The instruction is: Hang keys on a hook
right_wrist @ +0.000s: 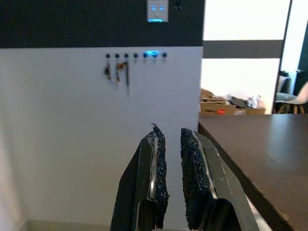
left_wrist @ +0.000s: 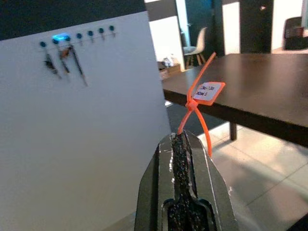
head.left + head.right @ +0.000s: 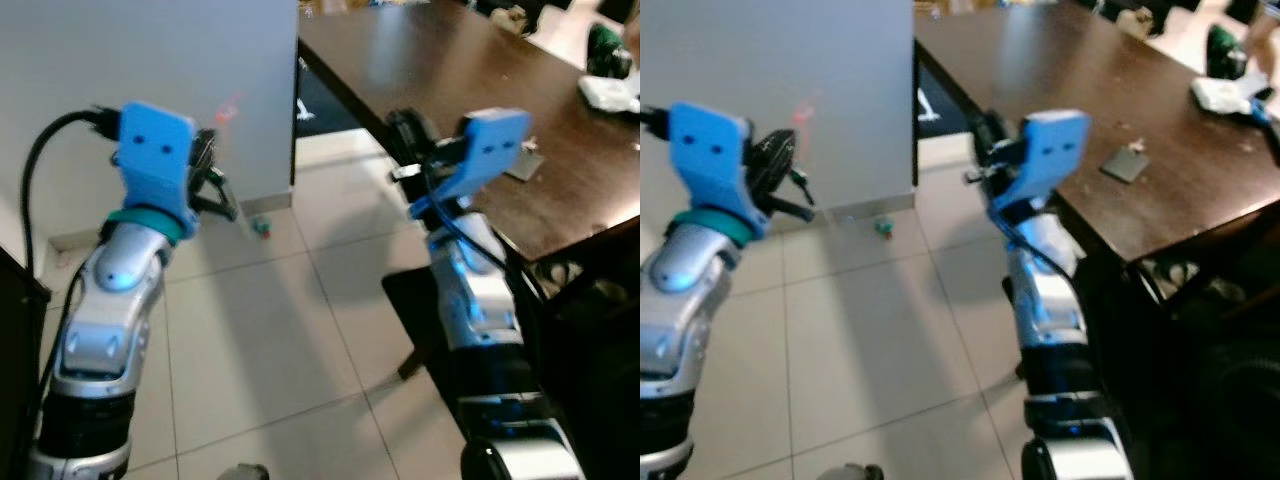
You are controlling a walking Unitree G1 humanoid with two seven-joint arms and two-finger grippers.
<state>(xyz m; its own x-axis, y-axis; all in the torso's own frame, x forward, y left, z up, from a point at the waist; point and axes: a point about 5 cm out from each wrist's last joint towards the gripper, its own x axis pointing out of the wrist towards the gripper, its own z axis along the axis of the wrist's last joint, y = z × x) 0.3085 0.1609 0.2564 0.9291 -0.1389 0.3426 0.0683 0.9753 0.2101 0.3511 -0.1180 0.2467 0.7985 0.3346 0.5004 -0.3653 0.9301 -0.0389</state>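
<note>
My left gripper (image 2: pixel 181 137) is shut on an orange zip tie (image 2: pixel 195 108) that carries a white label tag (image 2: pixel 208 92); any keys on it are hidden. In the left eye view this gripper (image 3: pixel 215 185) is raised in front of a white wall panel (image 3: pixel 150 60). High on the panel runs a row of small blue hooks (image 2: pixel 77 37), and keys (image 2: pixel 62 60) hang from three of them. My right gripper (image 1: pixel 172 132) points at the same hooks (image 1: pixel 135 56), its pads a narrow gap apart with nothing between them.
A dark wooden table (image 3: pixel 480 80) stands to my right, its edge close to the right arm, with a grey card (image 3: pixel 1125 163) on it. A small teal object (image 3: pixel 262 228) lies on the tiled floor at the panel's foot. Chairs stand beyond the table.
</note>
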